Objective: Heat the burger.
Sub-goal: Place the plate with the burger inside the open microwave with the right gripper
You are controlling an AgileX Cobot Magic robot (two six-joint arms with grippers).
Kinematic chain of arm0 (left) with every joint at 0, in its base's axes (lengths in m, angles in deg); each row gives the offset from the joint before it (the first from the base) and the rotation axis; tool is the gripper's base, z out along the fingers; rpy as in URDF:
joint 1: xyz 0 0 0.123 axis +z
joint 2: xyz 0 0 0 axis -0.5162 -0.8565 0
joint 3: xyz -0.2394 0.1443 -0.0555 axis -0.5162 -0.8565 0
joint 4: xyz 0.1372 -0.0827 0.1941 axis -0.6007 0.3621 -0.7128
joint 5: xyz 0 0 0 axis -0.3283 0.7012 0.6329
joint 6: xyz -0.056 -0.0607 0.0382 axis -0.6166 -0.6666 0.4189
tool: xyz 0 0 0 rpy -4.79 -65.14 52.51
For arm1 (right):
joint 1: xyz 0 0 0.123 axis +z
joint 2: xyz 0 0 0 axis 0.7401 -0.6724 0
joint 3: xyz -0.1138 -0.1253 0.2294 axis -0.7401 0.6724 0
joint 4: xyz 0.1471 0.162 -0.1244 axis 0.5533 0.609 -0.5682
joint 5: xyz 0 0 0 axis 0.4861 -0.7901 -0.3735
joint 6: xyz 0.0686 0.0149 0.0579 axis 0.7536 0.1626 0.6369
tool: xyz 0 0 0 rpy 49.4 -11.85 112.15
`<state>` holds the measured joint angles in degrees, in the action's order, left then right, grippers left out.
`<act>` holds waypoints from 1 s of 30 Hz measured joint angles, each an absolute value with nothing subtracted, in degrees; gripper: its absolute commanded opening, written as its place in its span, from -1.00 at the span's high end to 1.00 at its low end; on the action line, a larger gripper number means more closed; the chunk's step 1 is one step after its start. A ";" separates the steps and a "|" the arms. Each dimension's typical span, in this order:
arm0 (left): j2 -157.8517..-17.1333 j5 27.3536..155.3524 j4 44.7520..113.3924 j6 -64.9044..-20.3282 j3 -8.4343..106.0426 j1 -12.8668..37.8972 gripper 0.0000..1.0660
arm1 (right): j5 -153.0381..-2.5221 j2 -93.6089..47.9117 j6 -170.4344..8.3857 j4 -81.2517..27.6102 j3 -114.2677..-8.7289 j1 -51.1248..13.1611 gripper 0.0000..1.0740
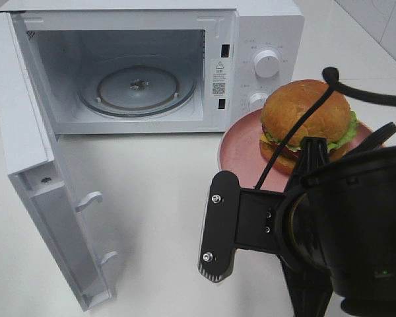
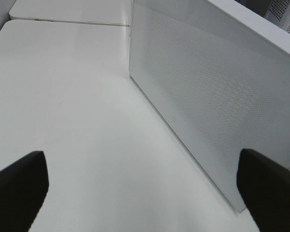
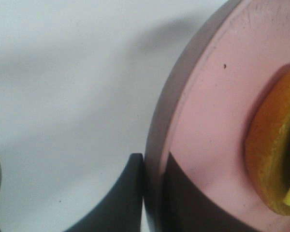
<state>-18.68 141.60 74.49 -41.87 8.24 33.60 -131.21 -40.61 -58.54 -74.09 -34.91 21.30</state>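
The burger [image 1: 308, 122], with a golden-brown bun, lettuce and tomato, sits on a round pink plate [image 1: 241, 142] to the right of the open microwave [image 1: 264, 33]. My right gripper [image 3: 153, 160] is shut on the plate's near rim, with one finger [image 3: 123, 198] under the rim and the other [image 3: 195, 205] on top. The bun's edge [image 3: 270, 159] shows in the right wrist view. In the high view the arm hides most of that gripper [image 1: 311, 155]. My left gripper [image 2: 142, 169] is open and empty, facing the outside of the microwave door [image 2: 208, 92].
The microwave door [image 1: 33, 165] is swung fully open to the left. The glass turntable [image 1: 137, 89] lies bare inside. The white table [image 1: 158, 185] spreads in front of the oven. My right arm's black body [image 1: 343, 224] fills the lower right.
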 measured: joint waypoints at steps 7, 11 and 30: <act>-18.68 141.60 74.49 -41.87 8.24 33.60 -0.83 | -126.85 -40.61 -62.95 -74.61 -34.91 21.30 1.00; -18.68 141.60 74.49 -41.87 8.24 33.60 -0.83 | -124.96 -40.61 -65.01 -75.58 -34.91 21.30 1.00; -18.68 141.60 74.49 -41.87 8.24 33.60 -0.83 | -118.03 -40.61 -75.55 -76.32 -34.91 21.30 1.00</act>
